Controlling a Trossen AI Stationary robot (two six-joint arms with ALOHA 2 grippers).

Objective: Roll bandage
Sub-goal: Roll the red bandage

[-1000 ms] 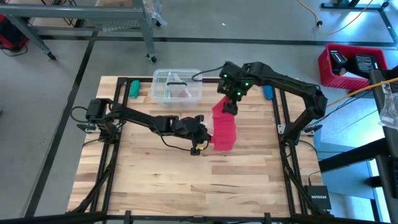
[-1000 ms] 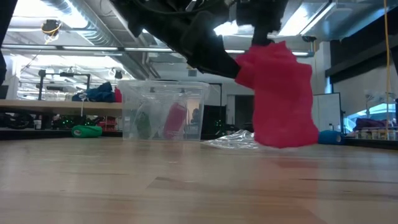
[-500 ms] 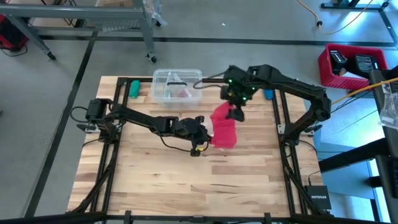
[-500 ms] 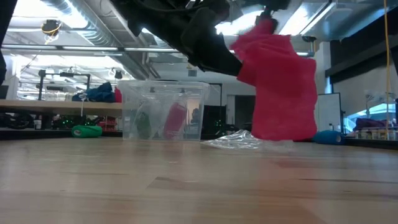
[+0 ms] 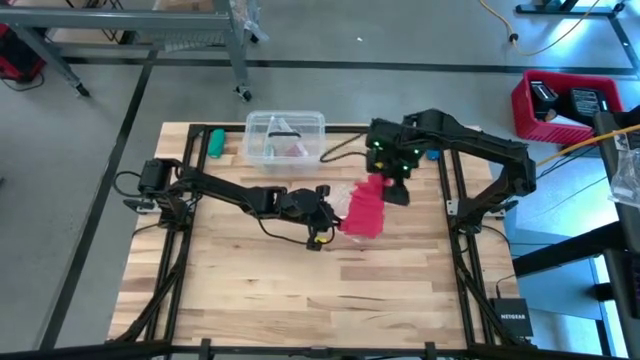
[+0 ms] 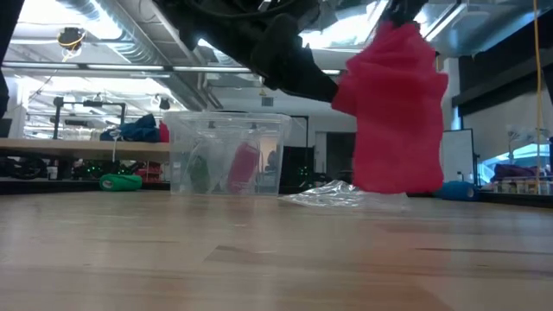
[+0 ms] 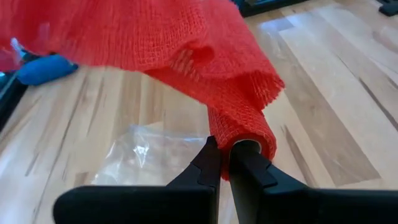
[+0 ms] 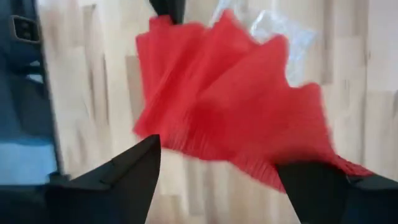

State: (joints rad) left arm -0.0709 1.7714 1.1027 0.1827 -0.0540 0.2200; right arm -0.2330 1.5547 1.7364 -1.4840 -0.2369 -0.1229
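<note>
Clear plastic box (image 5: 285, 137), crumpled wrapper (image 6: 333, 195), green roll (image 5: 214, 142), red bin (image 5: 563, 105)

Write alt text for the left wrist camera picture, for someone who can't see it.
The left end effector is shut on the rolled end of a red mesh bandage, whose loose length spreads across the upper part of the picture. Beneath it lie a crumpled clear plastic wrapper on the wooden table and a blue object near the table's edge.

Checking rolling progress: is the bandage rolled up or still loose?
Mostly loose. The bandage hangs spread above the table; only one end is wrapped where the left gripper pinches it shut.
</note>
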